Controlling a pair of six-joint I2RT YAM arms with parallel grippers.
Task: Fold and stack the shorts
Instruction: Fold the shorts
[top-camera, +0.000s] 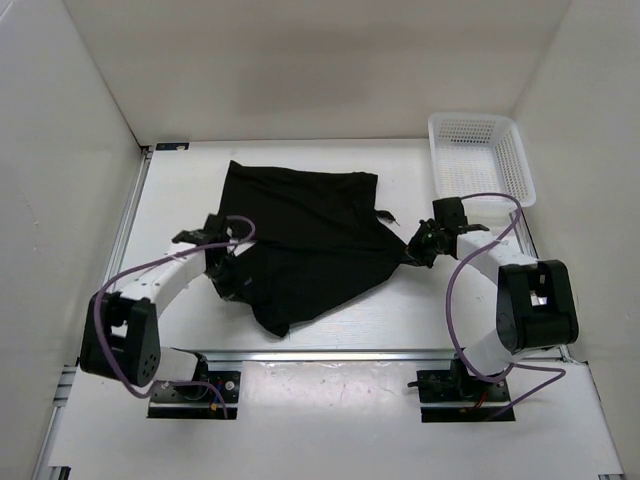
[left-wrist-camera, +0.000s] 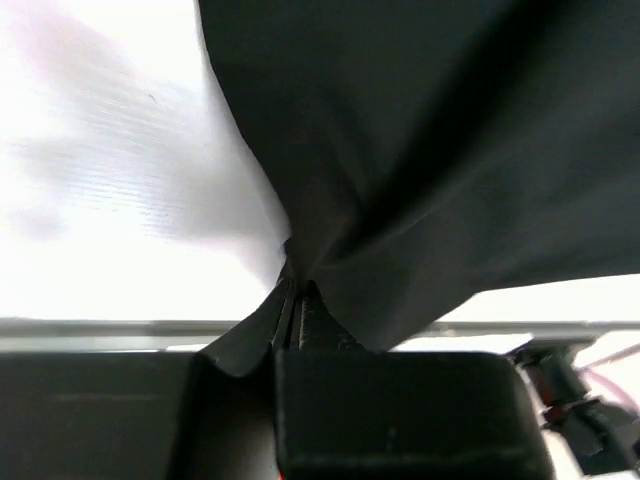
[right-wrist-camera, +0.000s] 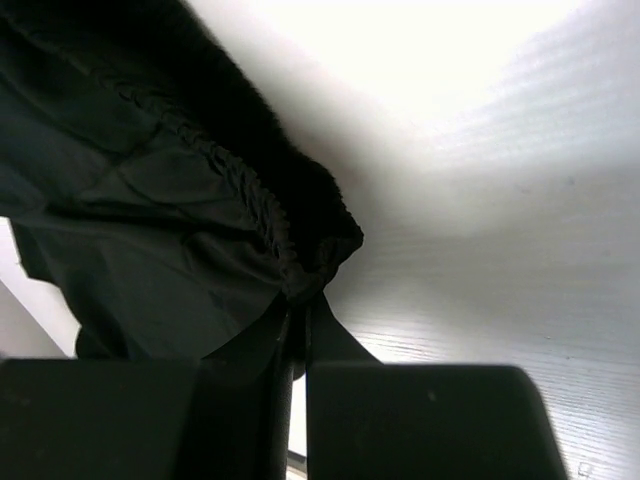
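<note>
The black shorts (top-camera: 305, 240) lie spread and partly bunched in the middle of the white table. My left gripper (top-camera: 228, 262) is shut on the cloth at the shorts' left side; in the left wrist view the fabric (left-wrist-camera: 420, 150) rises from my closed fingertips (left-wrist-camera: 312, 312). My right gripper (top-camera: 414, 247) is shut on the right end of the shorts; in the right wrist view the gathered waistband (right-wrist-camera: 240, 190) is pinched between my fingers (right-wrist-camera: 322, 330). Both held edges look slightly lifted, and the cloth is stretched between the two grippers.
A white mesh basket (top-camera: 480, 158) stands at the back right corner, just behind the right arm. White walls enclose the table on three sides. A metal rail (top-camera: 330, 354) runs along the near edge by the arm bases.
</note>
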